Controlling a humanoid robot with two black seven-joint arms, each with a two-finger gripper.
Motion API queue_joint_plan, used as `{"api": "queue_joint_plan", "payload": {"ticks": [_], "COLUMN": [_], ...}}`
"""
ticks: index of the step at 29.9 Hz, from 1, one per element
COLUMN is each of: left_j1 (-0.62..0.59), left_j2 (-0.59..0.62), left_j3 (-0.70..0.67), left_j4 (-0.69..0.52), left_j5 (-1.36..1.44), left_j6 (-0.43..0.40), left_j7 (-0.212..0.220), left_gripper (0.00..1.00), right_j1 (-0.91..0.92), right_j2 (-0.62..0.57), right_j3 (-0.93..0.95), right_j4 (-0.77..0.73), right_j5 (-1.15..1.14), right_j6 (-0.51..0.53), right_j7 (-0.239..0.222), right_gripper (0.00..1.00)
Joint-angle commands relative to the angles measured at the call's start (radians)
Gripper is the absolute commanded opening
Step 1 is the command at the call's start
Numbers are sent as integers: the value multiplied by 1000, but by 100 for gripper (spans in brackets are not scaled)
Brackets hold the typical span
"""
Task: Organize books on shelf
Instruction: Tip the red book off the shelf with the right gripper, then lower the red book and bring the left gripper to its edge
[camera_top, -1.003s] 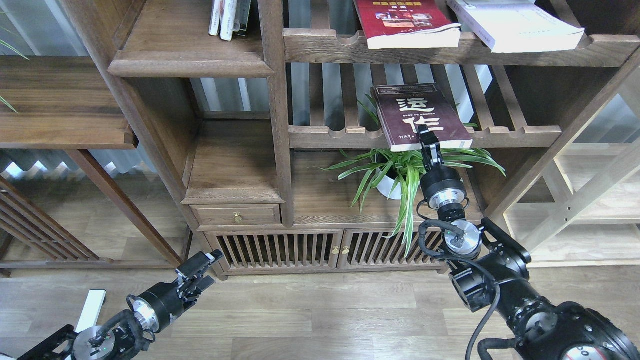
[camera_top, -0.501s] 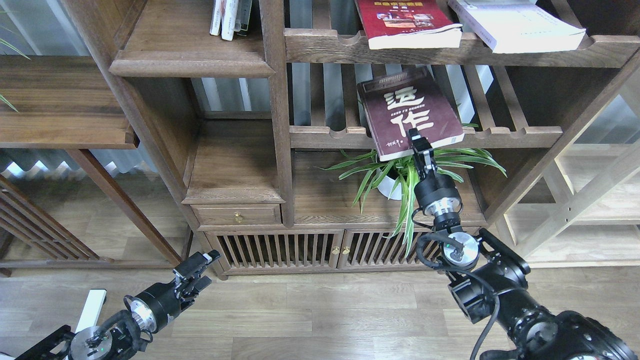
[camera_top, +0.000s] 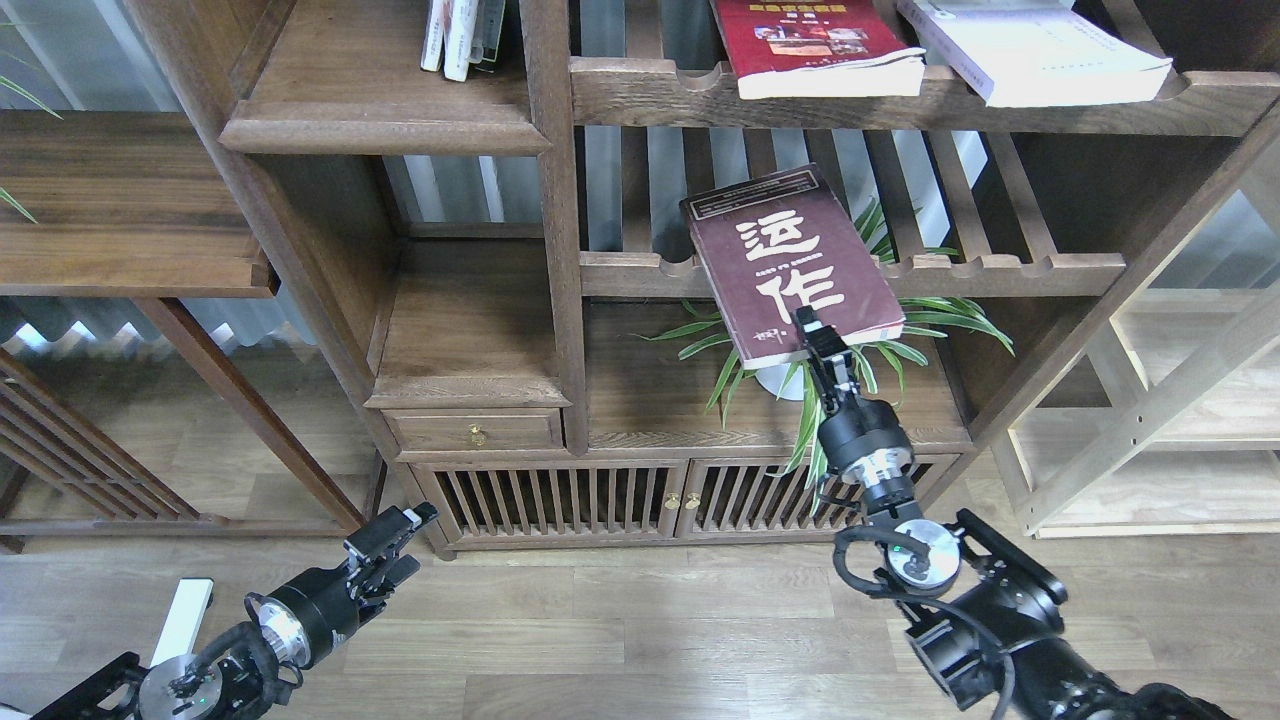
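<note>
My right gripper is shut on the near edge of the dark maroon book with big white Chinese characters. It holds the book tilted in the air, in front of the lower slatted rack. The bright red book and the thick white book lie on the upper slatted rack. The solid dark-brown plank shelf at upper left carries a few upright books. My left gripper hangs low over the floor at lower left, open and empty.
A potted spider plant stands on the cabinet top just under the held book. A vertical post divides the plank shelves from the slatted racks. A small drawer and slatted doors sit below. Pale light-wood shelving stands at right.
My right gripper has pulled the maroon book off the lower slatted rack, down and to the left toward me. The left arm has barely moved.
</note>
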Motion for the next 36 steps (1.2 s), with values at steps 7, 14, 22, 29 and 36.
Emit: {"api": "queue_joint_plan", "payload": {"ticks": [7, 14, 22, 29, 36], "left_j1": [-9, -9, 12, 51, 71], "left_j2": [-2, -2, 0, -8, -6], "left_j3": [-1, 0, 23, 46, 51], "left_j4": [0, 2, 2, -14, -23], "left_j5": [-2, 0, 1, 0, -61], "left_j6": [0, 0, 0, 0, 0], "left_j7": [-9, -31, -29, -29, -29], "left_gripper": [100, 100, 100, 100, 100], "right_j1": [-101, -237, -332, -353, -321], "right_j2": [-12, -24, -24, -21, 16], "right_j3": [-31, -73, -74, -151, -327], "right_j4": [112, 121, 121, 121, 124], "right_j5": [-4, -24, -29, -38, -72], "right_j6": [0, 0, 0, 0, 0], "right_j7": [-30, -75, -75, -75, -75], "right_gripper": [1, 1, 1, 1, 1]}}
